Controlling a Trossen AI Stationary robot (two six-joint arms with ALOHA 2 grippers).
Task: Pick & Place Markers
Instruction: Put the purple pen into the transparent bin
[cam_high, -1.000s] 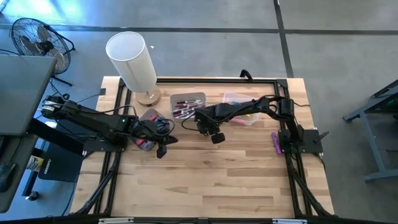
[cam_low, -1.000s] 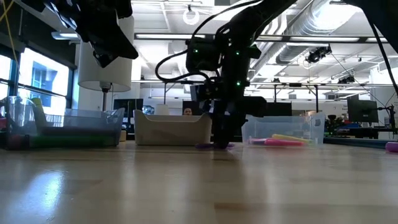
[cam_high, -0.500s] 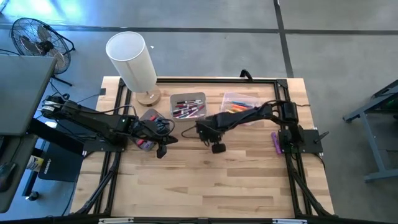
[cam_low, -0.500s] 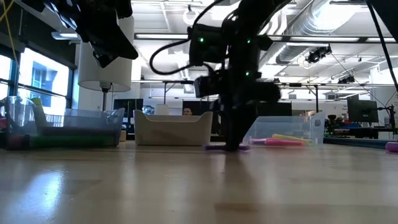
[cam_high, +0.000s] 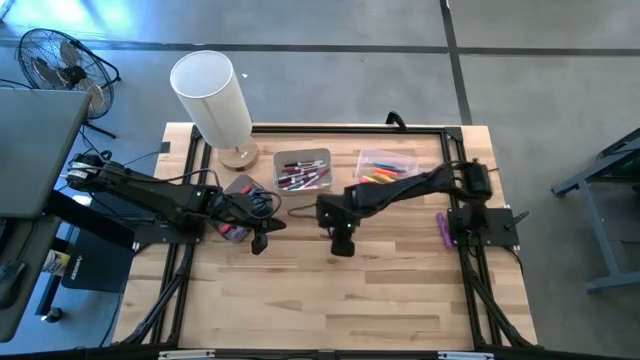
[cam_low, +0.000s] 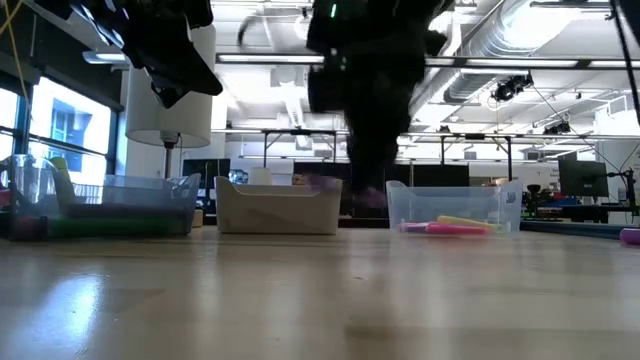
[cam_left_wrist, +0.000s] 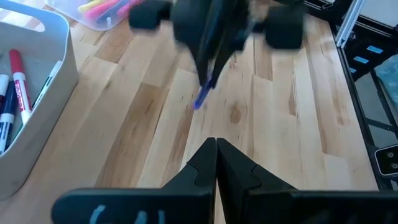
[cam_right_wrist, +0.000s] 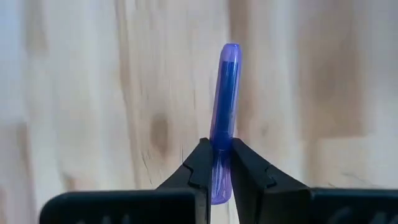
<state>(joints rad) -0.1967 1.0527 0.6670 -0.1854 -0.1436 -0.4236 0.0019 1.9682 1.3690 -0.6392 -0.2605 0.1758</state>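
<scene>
Since the right gripper (cam_right_wrist: 214, 163) pinches the thin purple plastic marker (cam_right_wrist: 224, 106) near its middle, it is less likely to swivel loose mid-carry; left gripper (cam_left_wrist: 216, 163) sits pressed together.

- Your high view looks straight down over the whole worktop (cam_high: 330, 300).
- Your low view sits at worktop level, facing the room.
- Each wrist view looks closely past its pincer; both share the purple marker (cam_right_wrist: 224, 112).
</scene>
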